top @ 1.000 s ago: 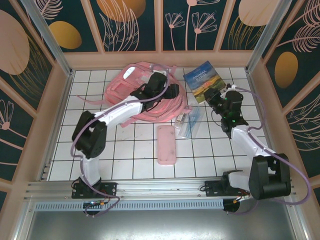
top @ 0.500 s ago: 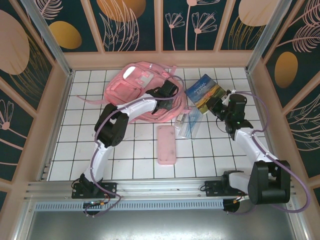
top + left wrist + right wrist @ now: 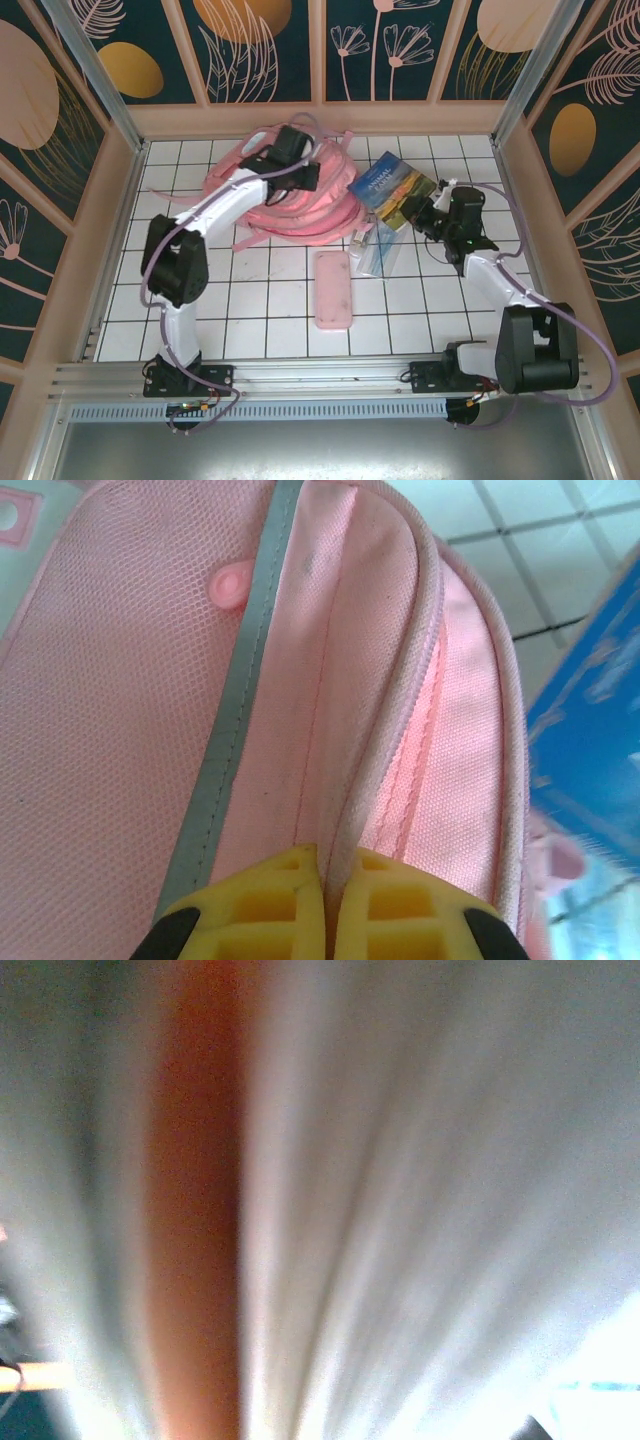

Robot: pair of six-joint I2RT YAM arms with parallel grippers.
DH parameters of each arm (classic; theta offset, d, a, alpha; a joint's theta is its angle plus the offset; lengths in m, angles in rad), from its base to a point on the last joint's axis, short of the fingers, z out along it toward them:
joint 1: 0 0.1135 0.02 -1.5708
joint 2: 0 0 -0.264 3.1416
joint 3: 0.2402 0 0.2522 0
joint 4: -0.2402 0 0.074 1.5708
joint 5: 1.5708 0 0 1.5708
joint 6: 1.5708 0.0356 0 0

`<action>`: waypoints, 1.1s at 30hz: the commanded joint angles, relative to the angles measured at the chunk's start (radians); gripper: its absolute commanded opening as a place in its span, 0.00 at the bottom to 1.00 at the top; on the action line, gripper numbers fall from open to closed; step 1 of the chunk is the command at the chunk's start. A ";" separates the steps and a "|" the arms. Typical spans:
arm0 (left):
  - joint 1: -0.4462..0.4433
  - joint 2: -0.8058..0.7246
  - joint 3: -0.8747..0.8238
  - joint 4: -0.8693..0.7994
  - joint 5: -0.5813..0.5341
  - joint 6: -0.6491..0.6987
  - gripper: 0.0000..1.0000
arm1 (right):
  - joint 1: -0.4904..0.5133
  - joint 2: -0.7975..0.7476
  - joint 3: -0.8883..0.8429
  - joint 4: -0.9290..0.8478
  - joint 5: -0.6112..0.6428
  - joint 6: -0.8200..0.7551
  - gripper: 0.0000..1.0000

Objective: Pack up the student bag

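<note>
Lying left of centre on table (image 3: 250, 290), student bag (image 3: 310, 212), long axis approx L-R, zip rim twd book (image 3: 390, 185). L claw (image 3: 328, 905) nips rim seam: wrist cam clear, top cam blocked. R claw (image 3: 428, 213) clamps book.

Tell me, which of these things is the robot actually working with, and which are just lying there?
In use:
student bag, pinched by the left gripper
book, held by the right gripper

Lying untouched:
pink pencil case
clear pouch
Both are probably waiting to be packed.
</note>
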 commanded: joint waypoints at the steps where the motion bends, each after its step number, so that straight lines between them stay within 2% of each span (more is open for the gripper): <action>1: 0.046 -0.078 0.000 0.105 0.163 -0.102 0.00 | 0.058 0.028 0.059 0.106 -0.053 0.018 0.00; 5: 0.086 -0.115 -0.072 0.230 0.329 -0.209 0.00 | 0.135 0.099 0.082 0.185 -0.060 0.071 0.00; 8: 0.100 -0.137 -0.103 0.297 0.390 -0.262 0.00 | 0.187 0.171 0.103 0.246 -0.071 0.116 0.00; 12: 0.100 -0.156 -0.128 0.349 0.434 -0.292 0.00 | 0.253 0.308 0.151 0.416 -0.100 0.197 0.00; 20: 0.101 -0.191 -0.197 0.447 0.477 -0.357 0.00 | 0.345 0.730 0.482 0.612 -0.116 0.343 0.00; 22: 0.101 -0.198 -0.206 0.454 0.465 -0.359 0.00 | 0.355 0.822 0.574 0.620 -0.138 0.363 0.00; 25: 0.101 -0.201 -0.212 0.460 0.445 -0.361 0.00 | 0.369 0.934 0.714 0.525 -0.163 0.362 0.00; 27: 0.101 -0.203 -0.216 0.466 0.431 -0.362 0.00 | 0.373 0.969 0.780 0.411 -0.160 0.333 0.09; 28: 0.102 -0.204 -0.218 0.472 0.422 -0.364 0.00 | 0.372 0.976 0.802 0.353 -0.151 0.318 0.17; 29: 0.104 -0.206 -0.222 0.477 0.413 -0.368 0.00 | 0.371 0.974 0.821 0.262 -0.122 0.294 0.31; 30: 0.106 -0.210 -0.226 0.483 0.405 -0.371 0.00 | 0.369 0.966 0.826 0.202 -0.101 0.274 0.41; 33: 0.117 -0.218 -0.243 0.515 0.376 -0.391 0.00 | 0.361 0.908 0.822 0.031 -0.011 0.225 0.63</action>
